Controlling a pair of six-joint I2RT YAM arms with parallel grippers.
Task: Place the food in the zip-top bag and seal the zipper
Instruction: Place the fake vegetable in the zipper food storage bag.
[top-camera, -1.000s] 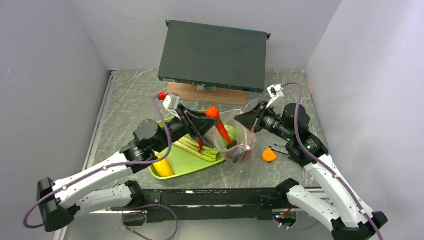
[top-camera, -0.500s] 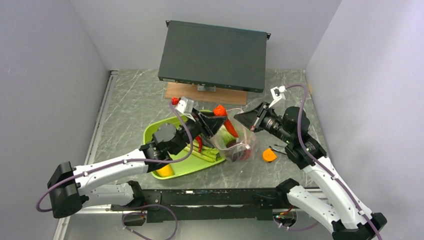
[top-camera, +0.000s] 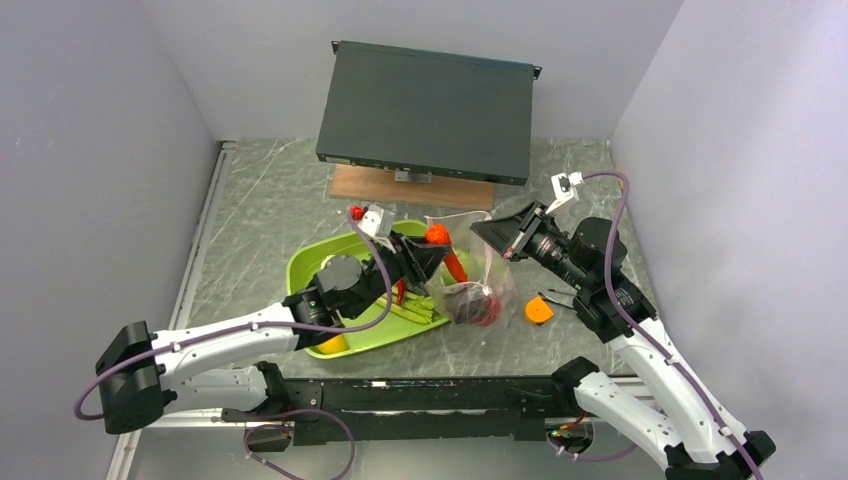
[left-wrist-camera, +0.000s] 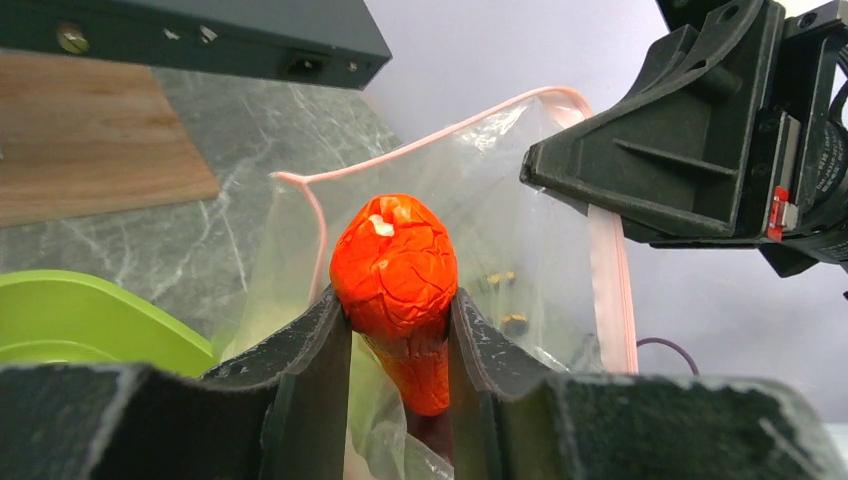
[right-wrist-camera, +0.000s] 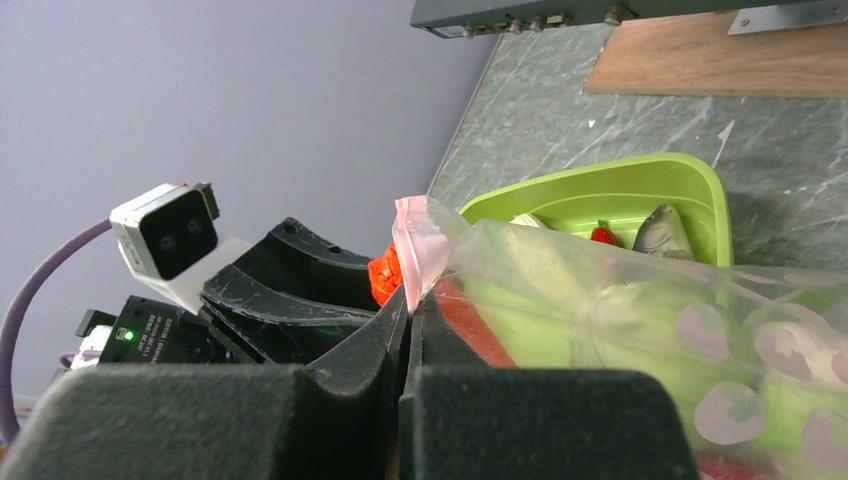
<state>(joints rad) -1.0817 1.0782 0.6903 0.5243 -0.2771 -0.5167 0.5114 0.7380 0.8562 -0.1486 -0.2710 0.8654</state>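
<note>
My left gripper (top-camera: 432, 250) is shut on an orange-red chilli (top-camera: 437, 236), held at the mouth of the clear zip-top bag (top-camera: 482, 285). In the left wrist view the chilli (left-wrist-camera: 395, 265) sits between my fingers, its tip pointing down into the bag (left-wrist-camera: 520, 230). My right gripper (top-camera: 487, 237) is shut on the pink zipper strip (right-wrist-camera: 415, 235) and holds the bag's mouth up. A dark bulb and a red piece (top-camera: 474, 302) lie inside the bag. The green tray (top-camera: 308, 268) holds green stalks (top-camera: 415, 308), a yellow fruit (top-camera: 333, 345) and a grey fish (right-wrist-camera: 662, 230).
A dark grey box (top-camera: 425, 110) rests on a wooden board (top-camera: 415, 187) at the back. An orange piece (top-camera: 538, 311) and thin dark tools (top-camera: 556, 298) lie on the table right of the bag. Grey walls close in left and right.
My left gripper has moved down with the chilli, at the bag's mouth. My right gripper has shifted slightly up and right, still holding the bag's edge.
</note>
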